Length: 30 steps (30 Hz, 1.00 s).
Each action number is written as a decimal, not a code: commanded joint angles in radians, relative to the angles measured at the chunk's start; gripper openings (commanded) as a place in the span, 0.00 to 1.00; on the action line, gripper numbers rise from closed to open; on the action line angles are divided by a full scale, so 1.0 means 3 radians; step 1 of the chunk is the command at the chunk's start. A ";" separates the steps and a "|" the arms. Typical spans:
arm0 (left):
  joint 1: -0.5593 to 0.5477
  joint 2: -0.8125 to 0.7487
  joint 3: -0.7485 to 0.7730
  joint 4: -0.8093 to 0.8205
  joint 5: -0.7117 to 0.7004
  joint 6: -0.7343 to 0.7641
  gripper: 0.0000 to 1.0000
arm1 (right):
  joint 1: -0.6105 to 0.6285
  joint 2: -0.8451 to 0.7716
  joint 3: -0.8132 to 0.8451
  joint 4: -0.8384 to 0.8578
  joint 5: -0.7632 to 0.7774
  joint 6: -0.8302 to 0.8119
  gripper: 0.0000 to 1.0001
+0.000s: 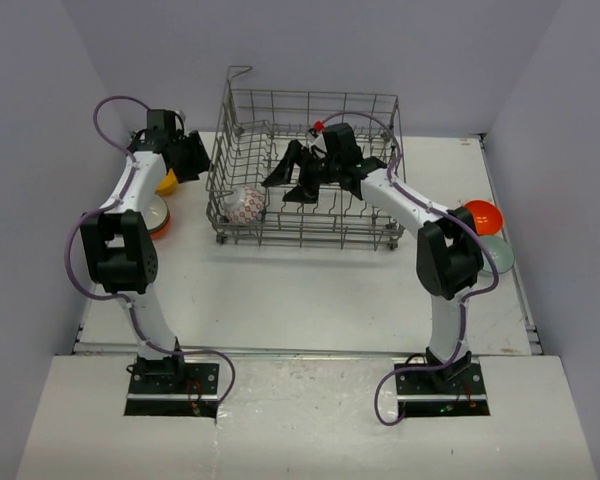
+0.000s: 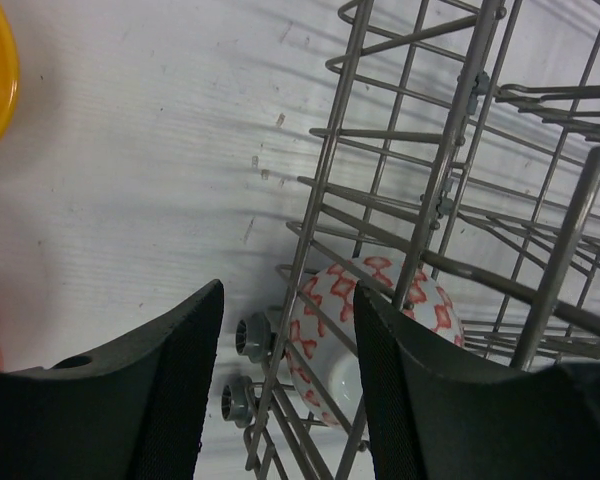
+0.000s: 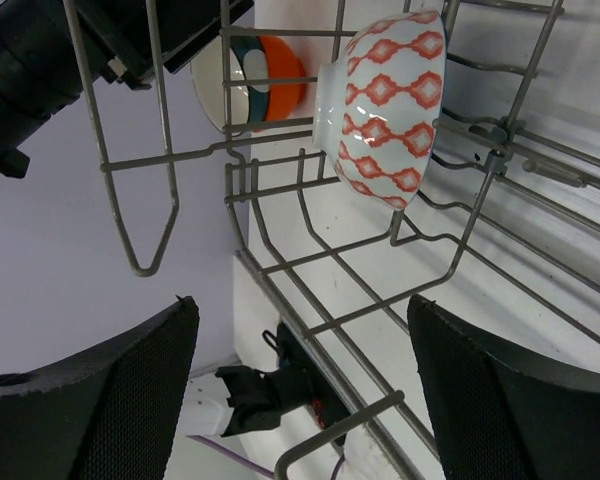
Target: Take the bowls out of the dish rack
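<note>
The red-patterned bowl [image 3: 385,110] sits on edge in the dish rack [image 1: 325,225], straight ahead of the right tool [image 3: 300,380], jaws apart and empty; the left tool [image 2: 288,330], also apart, is walled off outside.

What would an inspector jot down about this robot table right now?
Surface: white table, no spills seen.
Job's things: wire dish rack holds one red-patterned bowl; yellow bowl and a stack sit left of it, orange bowl beside pale bowl to the right.
Clutter: nothing seen.
Grippers: left gripper open, outside the rack's left side; right gripper open, inside the rack.
Cables: purple cables loop along both arms.
Surroundings: plain pale walls.
</note>
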State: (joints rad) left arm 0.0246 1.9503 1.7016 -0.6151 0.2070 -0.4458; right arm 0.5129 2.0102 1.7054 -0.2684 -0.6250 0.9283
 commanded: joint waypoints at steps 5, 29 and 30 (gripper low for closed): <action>-0.0046 -0.0400 -0.0287 0.0148 0.0057 -0.0063 0.56 | 0.0054 0.0258 0.0062 0.0434 -0.0145 -0.0036 0.82; -0.0184 -0.0575 -0.0605 0.0199 0.0082 -0.0084 0.56 | 0.0254 0.0872 0.0579 0.0521 -0.0151 -0.0088 0.81; -0.0184 -0.0580 -0.0610 0.0204 0.0077 -0.0084 0.56 | 0.0254 0.0887 0.0620 0.0521 -0.0141 -0.0088 0.81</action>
State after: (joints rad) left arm 0.0082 1.8278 1.5349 -0.5774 0.1783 -0.4538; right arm 0.5781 2.2559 1.8244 -0.1627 -0.6502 0.9012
